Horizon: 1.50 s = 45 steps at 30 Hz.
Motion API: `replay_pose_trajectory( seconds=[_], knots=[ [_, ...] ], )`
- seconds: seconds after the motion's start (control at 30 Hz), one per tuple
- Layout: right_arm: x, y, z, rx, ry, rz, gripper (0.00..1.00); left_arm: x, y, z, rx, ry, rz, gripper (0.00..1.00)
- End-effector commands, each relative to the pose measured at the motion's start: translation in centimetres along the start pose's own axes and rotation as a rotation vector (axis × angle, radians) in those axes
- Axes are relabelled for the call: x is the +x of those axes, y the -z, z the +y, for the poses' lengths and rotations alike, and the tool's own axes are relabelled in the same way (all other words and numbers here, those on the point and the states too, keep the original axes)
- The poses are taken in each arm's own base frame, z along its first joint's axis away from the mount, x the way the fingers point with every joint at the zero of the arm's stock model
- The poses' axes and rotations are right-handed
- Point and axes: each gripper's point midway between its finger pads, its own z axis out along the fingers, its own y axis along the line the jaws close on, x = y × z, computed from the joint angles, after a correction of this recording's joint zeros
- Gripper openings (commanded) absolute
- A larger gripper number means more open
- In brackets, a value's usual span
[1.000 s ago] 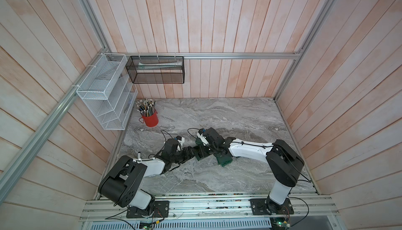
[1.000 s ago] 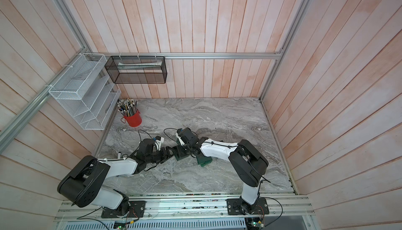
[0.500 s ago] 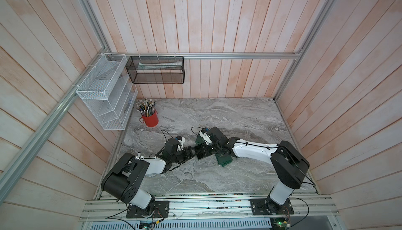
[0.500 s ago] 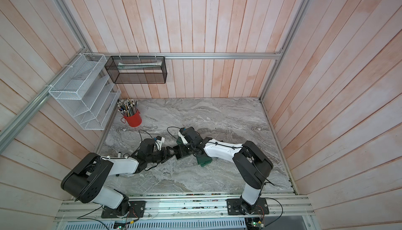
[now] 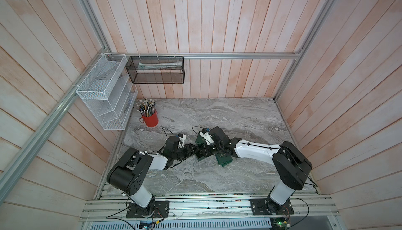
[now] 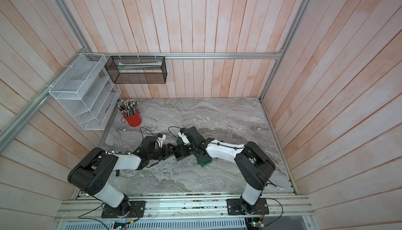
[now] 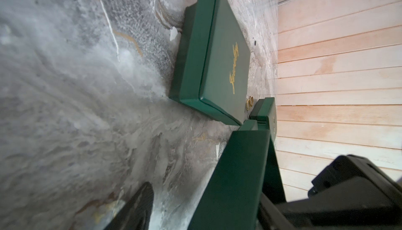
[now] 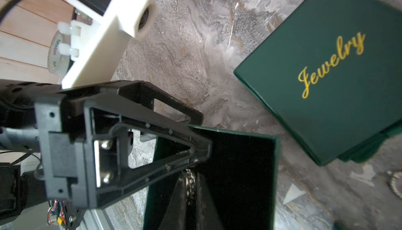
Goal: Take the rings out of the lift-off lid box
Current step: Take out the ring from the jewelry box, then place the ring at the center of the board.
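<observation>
Little has changed: left pincer (image 8: 205, 132) apart astride the open box (image 8: 243, 163), right pincer (image 8: 189, 174) still pinching a ring (image 8: 190, 183).

Desk (image 5: 217, 113): grey veined stone look, smooth, slight sheen.
Lidded box (image 8: 326, 65): green, matt, leather-like skin; gold script glossy.
Open box (image 8: 239, 163) lining: black, matt.
Rings (image 7: 314, 103): bright metal, beaded.
Walls (image 5: 217, 22): pale wood planks.
</observation>
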Motion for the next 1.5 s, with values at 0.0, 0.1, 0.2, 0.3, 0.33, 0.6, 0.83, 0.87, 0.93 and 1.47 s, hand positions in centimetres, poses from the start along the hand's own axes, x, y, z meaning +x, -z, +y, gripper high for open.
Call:
replay_pose_trajectory(
  seconds=[0.0, 0.1, 0.2, 0.3, 0.33, 0.6, 0.83, 0.87, 0.93, 1.47],
  knots=[
    [-1.6, 1.0, 1.6, -0.048, 0.016, -0.068, 0.0, 1.5, -0.2, 2.2, -0.069, 0.025, 0.048, 0.67],
    [-1.8, 0.9, 1.1, -0.02, 0.003, -0.083, 0.0, 1.7, 0.0, 2.3, -0.073, 0.024, 0.047, 0.65],
    [-2.3, 0.8, 0.7, 0.003, -0.008, -0.112, 0.0, 1.9, 0.1, 2.7, -0.081, 0.028, 0.044, 0.61],
    [-3.1, 0.5, 0.4, 0.017, -0.02, -0.139, 0.0, 2.0, 0.0, 2.7, -0.074, 0.028, 0.046, 0.59],
    [-3.3, 0.4, 0.4, 0.019, -0.021, -0.143, 0.0, 2.0, 0.0, 2.6, -0.075, 0.028, 0.046, 0.59],
    [-4.2, 1.1, 0.0, 0.057, -0.031, -0.194, 0.0, 1.7, 0.3, 2.8, -0.105, 0.004, 0.034, 0.59],
    [-4.8, 1.8, -2.5, 0.115, -0.092, -0.207, 0.0, 1.3, 0.9, 2.1, -0.103, -0.004, 0.014, 0.61],
    [-4.9, 2.1, -3.3, 0.132, -0.107, -0.212, 0.0, 1.0, 1.0, 1.9, -0.104, -0.007, 0.008, 0.63],
    [-5.1, 3.0, -5.1, 0.187, -0.126, -0.222, 0.0, 0.5, 1.2, 1.4, -0.105, -0.026, -0.002, 0.64],
    [-2.8, 6.2, -19.4, 0.549, -0.329, -0.116, 0.0, -3.0, 5.6, -1.8, -0.175, -0.185, -0.167, 0.75]
  ],
)
